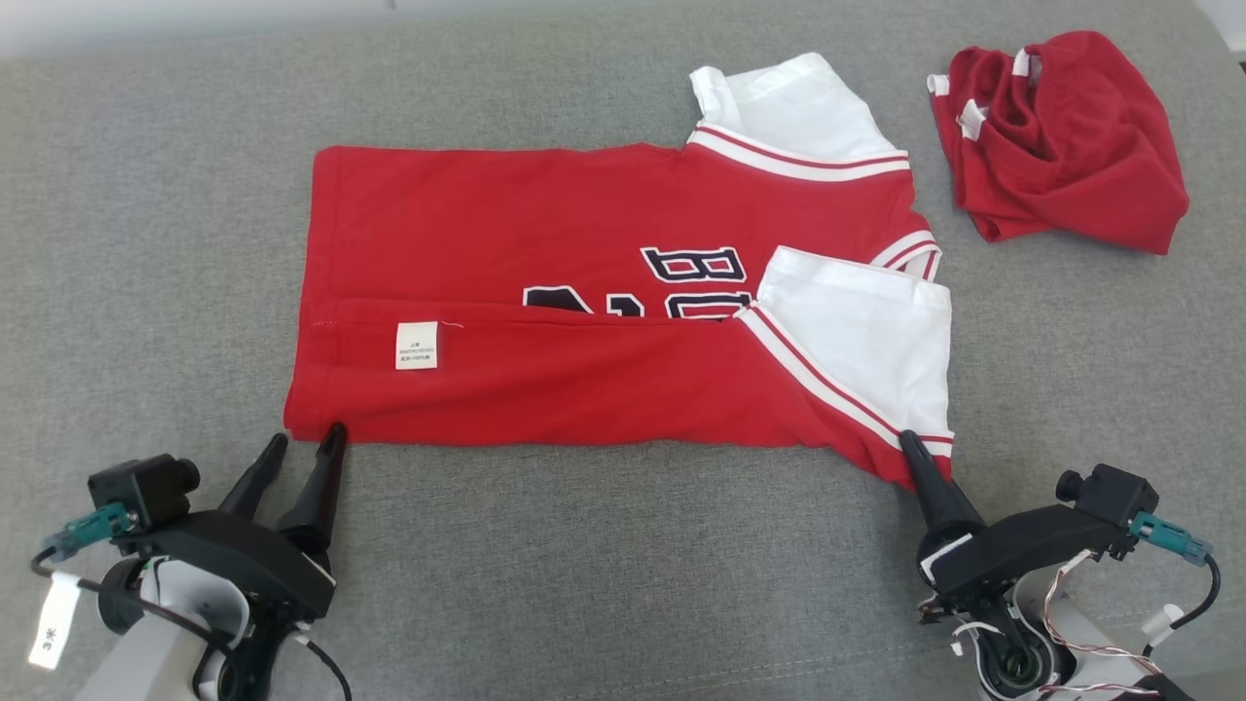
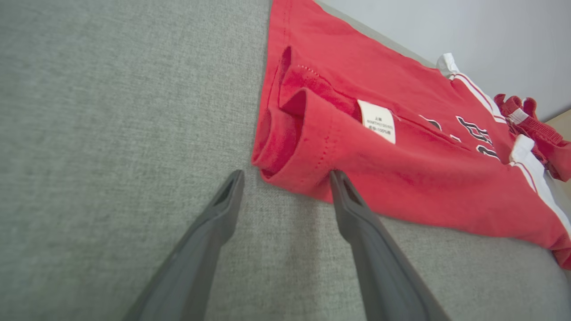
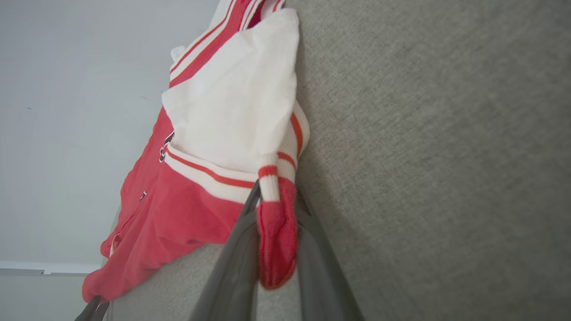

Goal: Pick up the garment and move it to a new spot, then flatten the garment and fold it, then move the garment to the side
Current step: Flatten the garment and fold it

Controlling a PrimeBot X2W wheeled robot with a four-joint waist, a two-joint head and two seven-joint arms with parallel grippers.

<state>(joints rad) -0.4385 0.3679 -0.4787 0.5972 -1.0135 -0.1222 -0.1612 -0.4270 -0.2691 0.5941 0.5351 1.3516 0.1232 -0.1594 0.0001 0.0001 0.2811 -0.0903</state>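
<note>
The garment (image 1: pixel 584 224) is a red jersey with white sleeves and dark lettering, spread flat on the grey cushion with its near edge folded up over the body and a white label showing. My left gripper (image 1: pixel 307 436) stands open at the garment's near left corner (image 2: pixel 294 165); one fingertip (image 2: pixel 337 176) touches the hem and the other rests on bare fabric. My right gripper (image 1: pixel 913 443) is shut on the garment's near right corner, where a red and white striped sleeve hem (image 3: pixel 276 209) is pinched between the fingers.
A second red garment (image 1: pixel 1061 136) lies crumpled at the far right, close to the jersey's collar. The grey cushion (image 1: pixel 146 243) stretches open to the left and along the near side. A pale wall runs behind the cushion's far edge.
</note>
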